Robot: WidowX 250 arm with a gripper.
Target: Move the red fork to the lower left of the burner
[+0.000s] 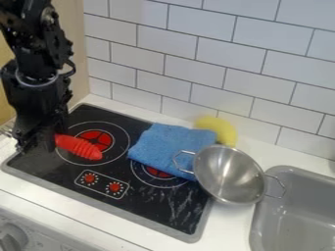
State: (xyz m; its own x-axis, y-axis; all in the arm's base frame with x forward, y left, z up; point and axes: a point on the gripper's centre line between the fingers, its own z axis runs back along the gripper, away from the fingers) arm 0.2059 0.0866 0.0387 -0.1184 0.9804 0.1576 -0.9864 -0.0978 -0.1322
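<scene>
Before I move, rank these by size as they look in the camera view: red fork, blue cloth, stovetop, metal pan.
1. Stovetop
2. Metal pan and blue cloth: too alike to rank, cloth partly covered
3. Red fork

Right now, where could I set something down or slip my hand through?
The stovetop looks bare between the knob panel and metal pan; so does the sink's visible floor. It's crowded at the left burner, with gripper and red fork, and where blue cloth, pan and yellow object bunch together.

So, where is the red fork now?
In the camera view, the red fork is at left, partly over the left burner, just right of the gripper.
</scene>
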